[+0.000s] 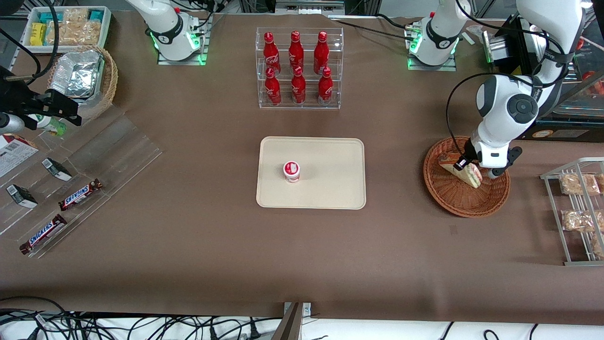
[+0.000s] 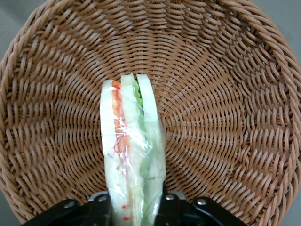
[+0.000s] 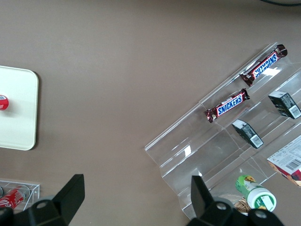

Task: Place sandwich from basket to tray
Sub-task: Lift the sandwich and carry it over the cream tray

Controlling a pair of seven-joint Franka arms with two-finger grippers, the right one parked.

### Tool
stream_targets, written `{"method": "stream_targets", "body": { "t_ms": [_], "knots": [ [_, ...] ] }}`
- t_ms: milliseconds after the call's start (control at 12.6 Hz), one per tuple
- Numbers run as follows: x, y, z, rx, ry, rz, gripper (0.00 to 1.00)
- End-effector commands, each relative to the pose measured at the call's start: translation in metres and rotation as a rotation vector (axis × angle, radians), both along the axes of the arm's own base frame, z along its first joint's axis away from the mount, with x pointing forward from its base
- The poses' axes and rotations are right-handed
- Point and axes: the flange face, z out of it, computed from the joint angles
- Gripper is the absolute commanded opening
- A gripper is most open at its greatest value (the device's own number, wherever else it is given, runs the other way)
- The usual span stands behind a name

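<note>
The wrapped sandwich (image 1: 465, 171) (image 2: 133, 155) is a wedge with white bread and red and green filling. It sits over the reddish-brown wicker basket (image 1: 454, 198) (image 2: 225, 117) toward the working arm's end of the table. My gripper (image 1: 473, 169) (image 2: 134, 209) is down inside the basket, shut on the sandwich, with a black finger pressed against each bread face. The cream tray (image 1: 330, 184) lies at the middle of the table, carrying a small red-and-white cup (image 1: 291, 171).
A clear rack of red bottles (image 1: 298, 68) stands farther from the front camera than the tray. A wire rack with wrapped beige snacks (image 1: 578, 203) is beside the basket. Clear shelves with Snickers bars (image 1: 80, 194) and a foil-lined tan basket (image 1: 82, 80) lie toward the parked arm's end.
</note>
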Motion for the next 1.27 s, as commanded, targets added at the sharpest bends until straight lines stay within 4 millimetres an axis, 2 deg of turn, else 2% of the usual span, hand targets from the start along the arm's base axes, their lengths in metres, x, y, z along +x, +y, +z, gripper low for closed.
{"method": "stream_targets", "body": {
  "t_ms": [0, 237, 317, 871, 1187],
  "knots": [
    [0.000, -0.001, 0.000, 0.014, -0.014, -0.016, 0.00],
    [0.004, -0.001, 0.017, 0.020, -0.023, -0.038, 0.00],
    [0.008, 0.000, 0.029, 0.029, -0.007, -0.080, 0.00],
    [0.053, 0.003, 0.148, 0.067, 0.153, -0.293, 0.00],
    [0.066, -0.006, 0.208, 0.028, 0.215, -0.433, 0.00]
  ]
}}
